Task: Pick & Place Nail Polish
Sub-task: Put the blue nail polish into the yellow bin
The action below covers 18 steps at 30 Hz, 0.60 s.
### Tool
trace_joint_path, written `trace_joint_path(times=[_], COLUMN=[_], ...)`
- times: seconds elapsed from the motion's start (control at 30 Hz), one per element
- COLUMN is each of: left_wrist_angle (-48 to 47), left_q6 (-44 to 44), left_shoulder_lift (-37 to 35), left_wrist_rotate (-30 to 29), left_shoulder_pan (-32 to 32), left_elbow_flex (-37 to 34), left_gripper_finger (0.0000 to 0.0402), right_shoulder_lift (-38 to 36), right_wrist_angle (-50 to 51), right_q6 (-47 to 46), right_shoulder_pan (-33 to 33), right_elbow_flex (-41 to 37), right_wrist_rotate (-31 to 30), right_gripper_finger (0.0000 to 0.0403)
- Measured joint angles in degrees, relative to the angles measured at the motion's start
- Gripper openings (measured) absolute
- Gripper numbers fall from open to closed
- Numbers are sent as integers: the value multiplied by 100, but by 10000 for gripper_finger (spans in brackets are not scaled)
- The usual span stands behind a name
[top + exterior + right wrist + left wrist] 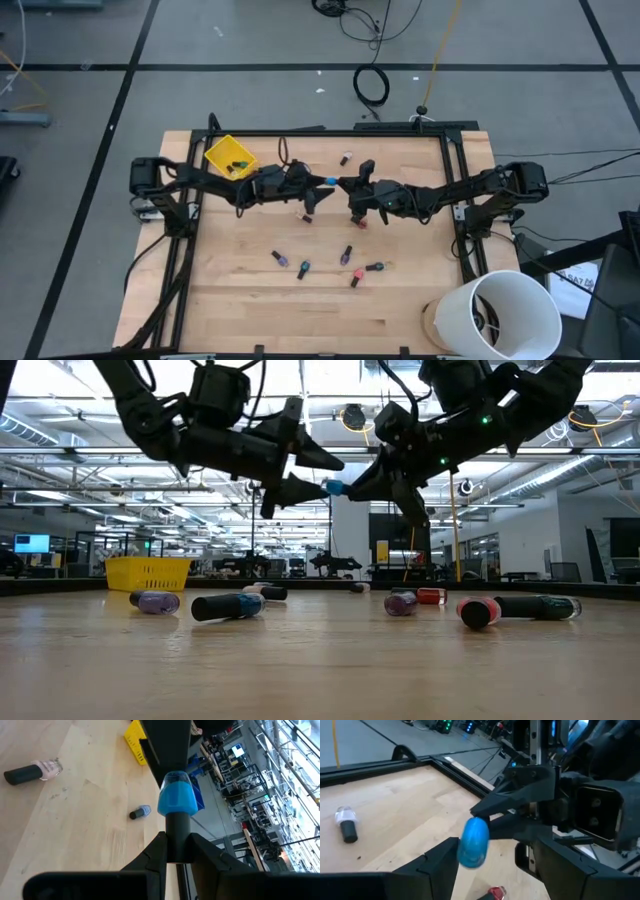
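A blue nail polish bottle (177, 800) is held in mid-air between the two grippers, above the middle of the wooden table (230, 310).

Its dark, smooth cap is clamped by the right gripper (176, 847), while the left gripper (487, 857) is spread wide around the rounded blue glass, apparently without touching. Other small bottles (302, 268) are scattered flat on the pale boards nearer the front edge, with bare wood around them; a yellow slatted bin (229, 155) sits near the far left corner.
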<state>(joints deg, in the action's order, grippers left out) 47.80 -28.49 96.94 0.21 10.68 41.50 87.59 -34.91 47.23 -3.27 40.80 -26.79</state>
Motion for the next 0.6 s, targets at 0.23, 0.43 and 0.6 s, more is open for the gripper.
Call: trace_joint_path(times=[0.23,0.43,0.6], left_wrist_angle=[-447,-526,-619], left_q6=[-9,11,22], left_shoulder_lift=[51,51,51], left_wrist_rotate=[-4,-4,-20], left_shoulder_pan=[15,15,15], left_elbow_flex=[278,283,283], left_gripper_finger=[246,246,245], right_shoulder_lift=[0,0,0], right_wrist_angle=[2,-1,-1], right_q6=[-21,-24,-24], right_shoulder_pan=[0,0,0], right_elbow_flex=[0,0,0], right_wrist_rotate=[1,1,1], right_gripper_finger=[48,48,48])
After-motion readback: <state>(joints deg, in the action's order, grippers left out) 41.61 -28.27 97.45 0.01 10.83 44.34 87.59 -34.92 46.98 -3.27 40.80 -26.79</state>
